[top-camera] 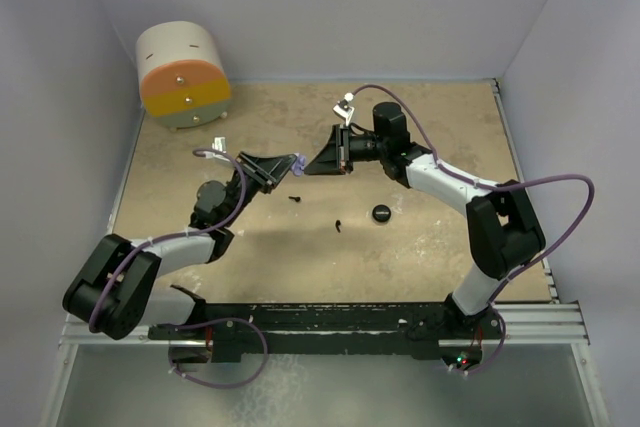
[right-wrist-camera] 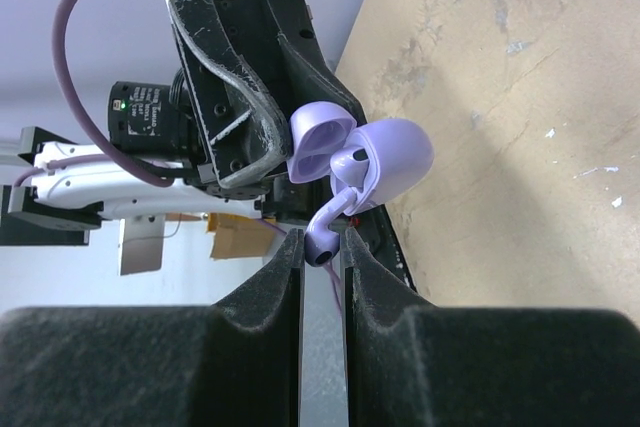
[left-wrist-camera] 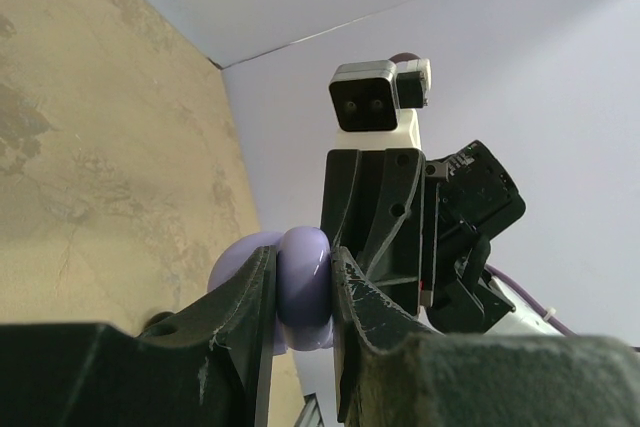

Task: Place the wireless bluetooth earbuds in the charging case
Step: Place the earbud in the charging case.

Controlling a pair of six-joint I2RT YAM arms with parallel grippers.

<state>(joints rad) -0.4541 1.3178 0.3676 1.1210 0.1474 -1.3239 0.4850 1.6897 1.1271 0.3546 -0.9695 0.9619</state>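
Left gripper clenched on open lavender charging case, right gripper pinching lavender earbud by its stem at the socket; risk: a skewed push could pop it loose onto the bench.

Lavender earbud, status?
Left fingers shut on open lavender case. Right fingers pinch lavender earbud stem, head at case. Nothing between them. Black earbuds loose, well aside.

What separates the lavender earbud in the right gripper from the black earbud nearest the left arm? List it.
The lavender earbud is pale purple, the black earbud black. The lavender earbud is pinched by its stem in the right gripper, above the table; the black earbud lies loose on it. The lavender earbud's head is at the open charging case; the black earbud is apart from it. Both are tiny.
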